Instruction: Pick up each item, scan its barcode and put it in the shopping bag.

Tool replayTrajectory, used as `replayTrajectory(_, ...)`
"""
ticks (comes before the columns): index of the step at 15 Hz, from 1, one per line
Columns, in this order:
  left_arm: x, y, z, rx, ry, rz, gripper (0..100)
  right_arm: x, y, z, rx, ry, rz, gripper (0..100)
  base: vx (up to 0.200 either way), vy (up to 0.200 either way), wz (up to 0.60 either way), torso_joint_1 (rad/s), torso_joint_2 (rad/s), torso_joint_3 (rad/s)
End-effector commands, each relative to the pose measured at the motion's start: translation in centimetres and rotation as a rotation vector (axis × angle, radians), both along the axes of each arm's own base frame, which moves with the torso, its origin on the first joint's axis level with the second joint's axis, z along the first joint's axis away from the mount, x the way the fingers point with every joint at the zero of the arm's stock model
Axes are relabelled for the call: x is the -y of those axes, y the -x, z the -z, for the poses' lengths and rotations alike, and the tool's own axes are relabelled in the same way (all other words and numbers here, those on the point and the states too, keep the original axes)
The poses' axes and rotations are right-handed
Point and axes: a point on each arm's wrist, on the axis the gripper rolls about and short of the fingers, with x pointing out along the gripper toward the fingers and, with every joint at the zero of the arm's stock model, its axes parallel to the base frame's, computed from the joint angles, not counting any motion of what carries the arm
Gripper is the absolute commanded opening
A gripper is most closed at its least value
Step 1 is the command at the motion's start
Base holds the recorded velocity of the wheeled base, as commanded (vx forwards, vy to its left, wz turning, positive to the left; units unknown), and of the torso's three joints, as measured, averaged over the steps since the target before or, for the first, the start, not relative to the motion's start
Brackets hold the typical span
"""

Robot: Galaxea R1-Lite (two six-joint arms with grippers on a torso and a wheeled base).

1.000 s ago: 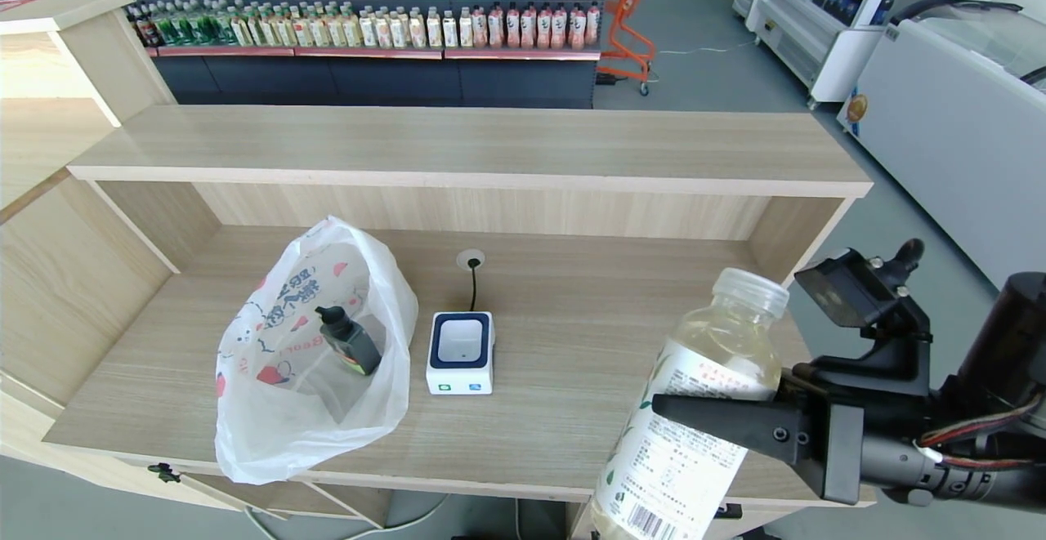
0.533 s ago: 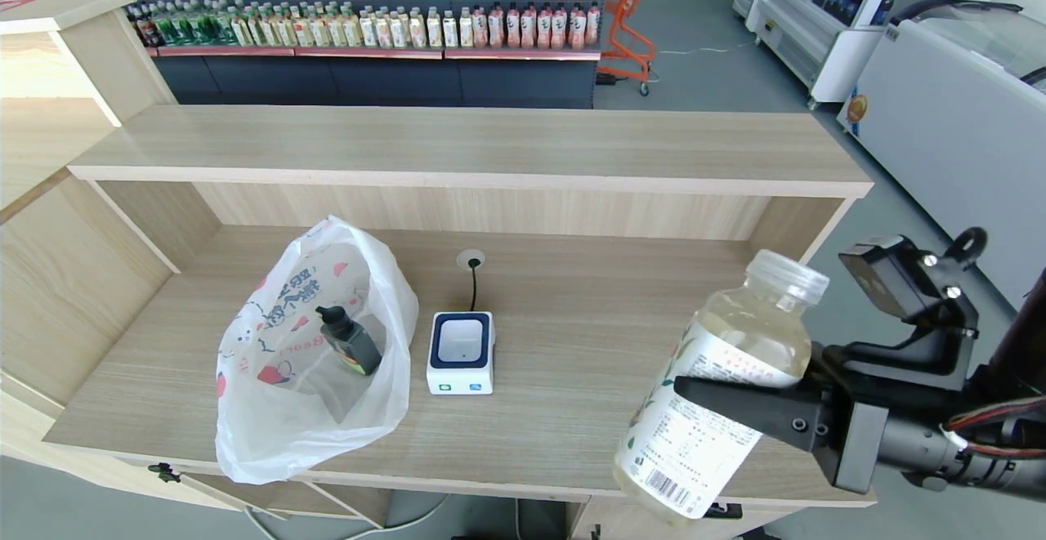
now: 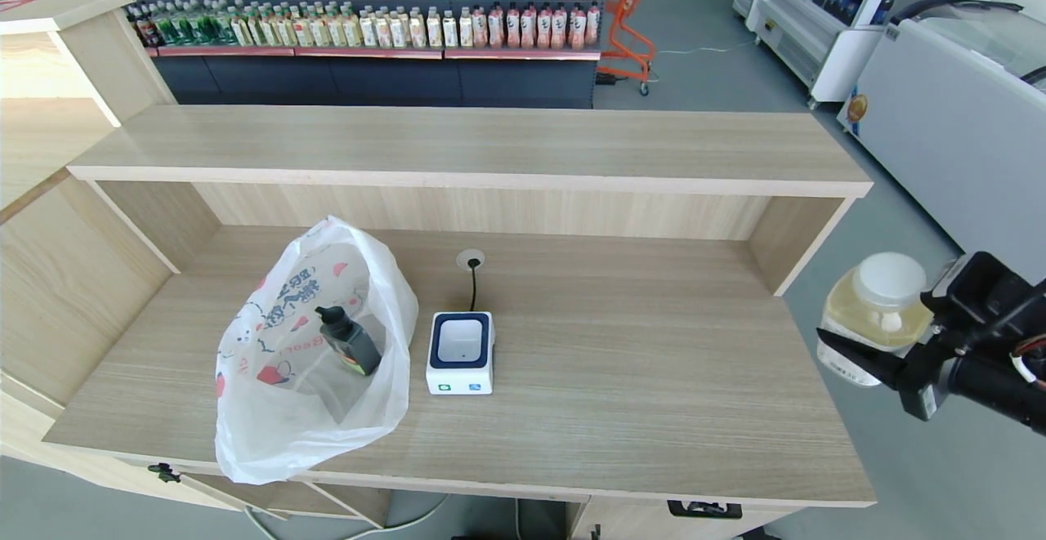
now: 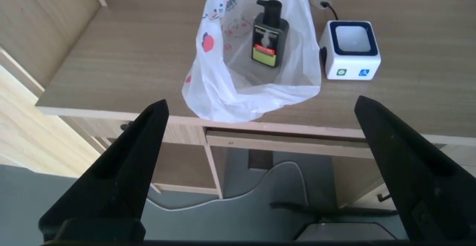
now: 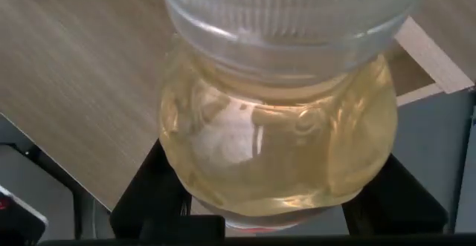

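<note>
My right gripper (image 3: 868, 350) is shut on a clear bottle of pale yellow drink (image 3: 876, 314) with a white cap, held off the counter's right end, beyond the right edge. The bottle (image 5: 277, 120) bulks close between the dark fingers in the right wrist view. The white shopping bag (image 3: 306, 352) stands open on the left of the counter with a dark pump bottle (image 3: 349, 340) inside. The white barcode scanner (image 3: 461, 352) sits just right of the bag. My left gripper (image 4: 260, 164) stands open, hanging off the front edge of the counter below the bag (image 4: 253, 53) and scanner (image 4: 353, 47).
The wooden checkout counter (image 3: 637, 377) has a raised back ledge (image 3: 466, 148) and side walls. A cable runs from the scanner to a grommet (image 3: 471, 260). Shelves of bottles (image 3: 368, 25) and freezers (image 3: 956, 107) stand behind in the shop.
The right arm has swung the bottle from over the counter's front right corner out past the right edge and turned it so its cap faces the head camera.
</note>
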Motion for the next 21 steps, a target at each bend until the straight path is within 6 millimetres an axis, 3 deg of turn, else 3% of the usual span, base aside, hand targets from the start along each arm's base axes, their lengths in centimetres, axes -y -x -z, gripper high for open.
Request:
replayTrajectory(1,0.0,0.0,0.0,0.0,0.0,-0.001,100,0.0,0.6,-0.4,0.048,0.058,-0.015,0,0.0,0.0,0.0,0.0,0.0,0.0)
replayTrajectory(6,0.0,0.0,0.0,0.0,0.0,-0.001,100,-0.3,0.2,-0.8,0.114,0.182,-0.048,0,0.0,0.0,0.0,0.0,0.0,0.0)
replayTrajectory(14,0.0,0.0,0.0,0.0,-0.002,-0.001,100,-2.2,0.6,-0.4,0.108,0.18,-0.153,0,0.0,0.0,0.0,0.0,0.0,0.0)
replayTrajectory(21,0.0,0.0,0.0,0.0,0.0,-0.001,100,-2.8,-0.6,0.0,0.054,0.133,-0.169,0,0.0,0.2,0.0,0.002,0.0,0.002)
